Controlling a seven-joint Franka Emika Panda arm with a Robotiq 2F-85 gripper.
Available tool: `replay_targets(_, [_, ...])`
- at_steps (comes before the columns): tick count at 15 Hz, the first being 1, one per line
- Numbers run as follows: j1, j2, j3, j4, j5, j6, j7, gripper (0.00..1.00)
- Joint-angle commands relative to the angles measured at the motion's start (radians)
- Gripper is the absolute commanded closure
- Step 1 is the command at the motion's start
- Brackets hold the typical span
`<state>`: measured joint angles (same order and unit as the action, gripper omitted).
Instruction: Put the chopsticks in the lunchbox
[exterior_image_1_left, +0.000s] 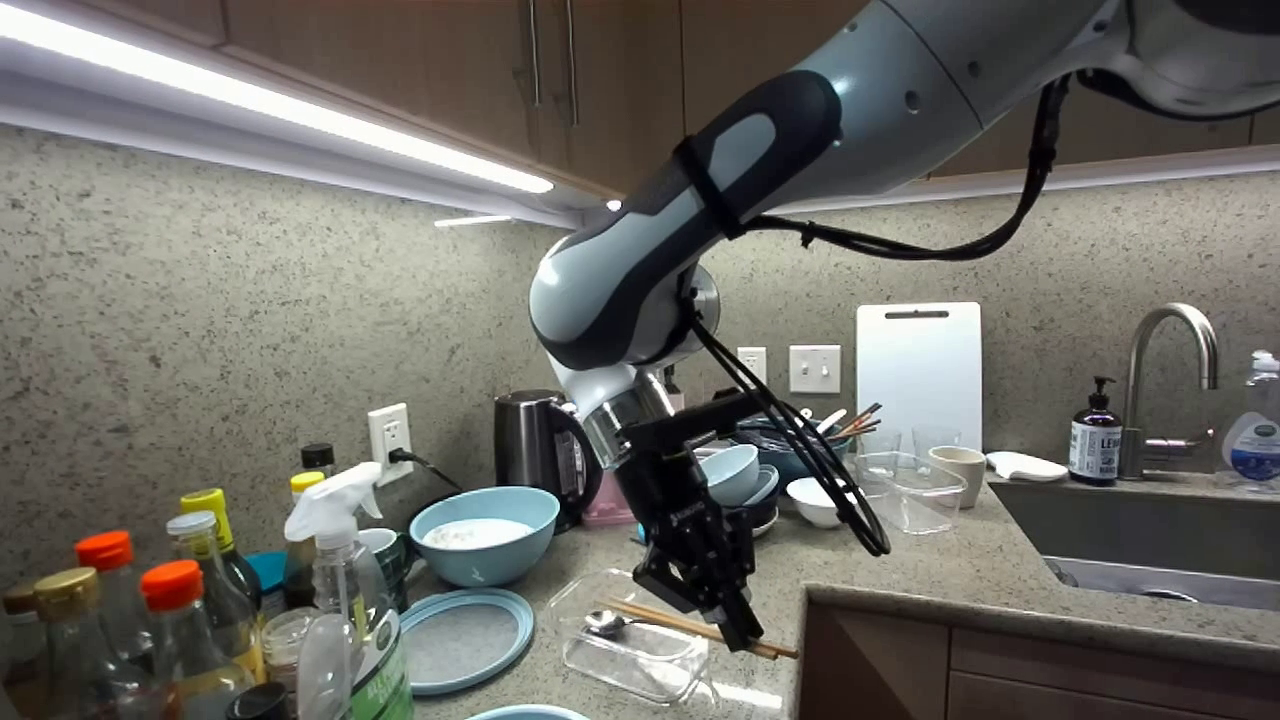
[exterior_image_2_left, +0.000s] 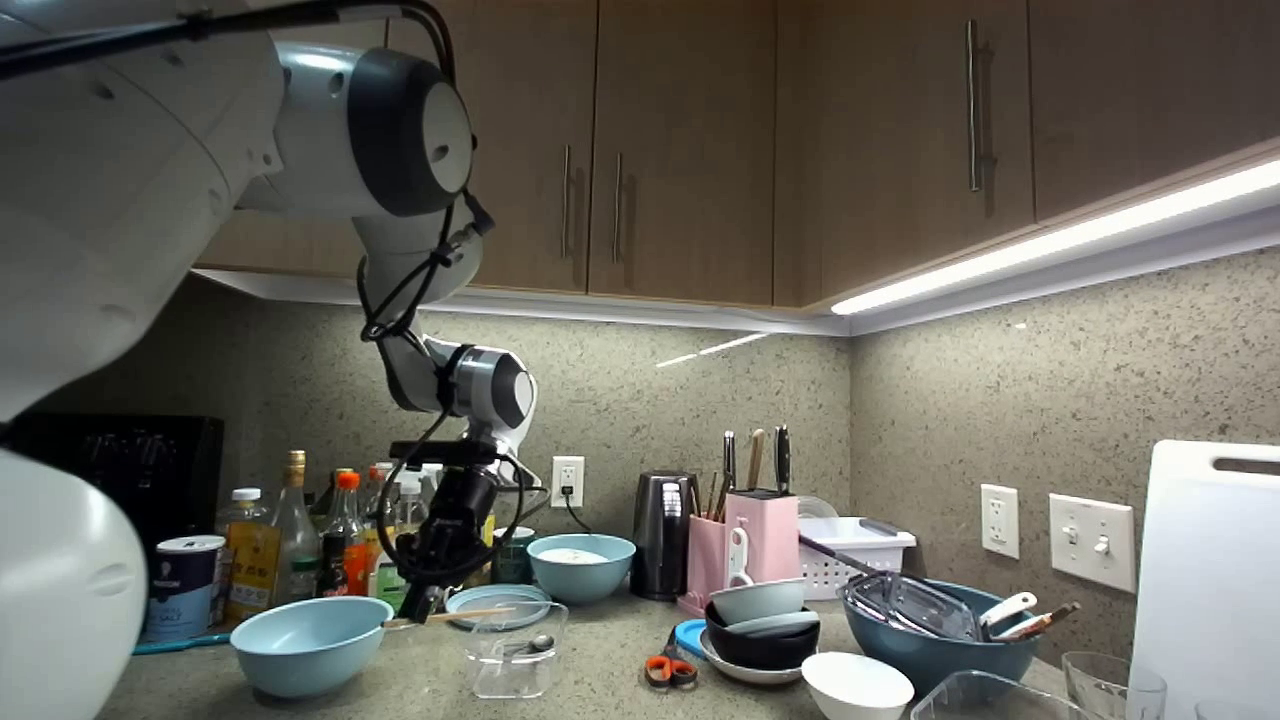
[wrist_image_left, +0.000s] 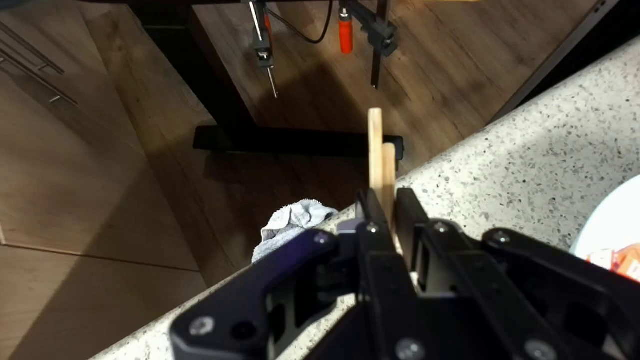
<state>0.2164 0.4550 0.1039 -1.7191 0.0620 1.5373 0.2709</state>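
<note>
The chopsticks (exterior_image_1_left: 668, 619) are a pair of thin tan sticks, held slightly tilted. My gripper (exterior_image_1_left: 740, 640) is shut on them near one end; the short ends stick out past the fingers. In the wrist view the fingers (wrist_image_left: 384, 205) pinch the chopsticks (wrist_image_left: 376, 150) side by side, with their tips over the counter edge. The lunchbox, a clear plastic container (exterior_image_1_left: 625, 675), stands on the counter with a metal spoon (exterior_image_1_left: 605, 623) in it. The long ends of the chopsticks reach over the lunchbox (exterior_image_2_left: 505, 682). In an exterior view the gripper (exterior_image_2_left: 420, 604) is beside it.
A blue bowl (exterior_image_2_left: 312, 655) stands beside the gripper. A round blue lid (exterior_image_1_left: 467, 640), a blue bowl with white contents (exterior_image_1_left: 485, 550), a spray bottle (exterior_image_1_left: 345, 600) and several bottles stand near the lunchbox. Scissors (exterior_image_2_left: 670, 668) and stacked bowls (exterior_image_2_left: 765, 630) lie farther along. The counter edge (exterior_image_1_left: 800, 640) is close.
</note>
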Motion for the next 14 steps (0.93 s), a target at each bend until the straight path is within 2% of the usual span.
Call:
replay_targets(1, [-0.021, 0.116, 0.0, 0.164, -0.044, -0.111, -0.147, 0.92])
replay_targets(7, [-0.028, 0.231, -0.013, 0.337, -0.073, -0.19, -0.212, 0.92])
replay_targets(10, [-0.032, 0.278, -0.02, 0.395, -0.063, -0.147, -0.209, 0.92])
replay_targets(14, [-0.027, 0.351, -0.025, 0.48, -0.061, -0.156, -0.193, 0.92])
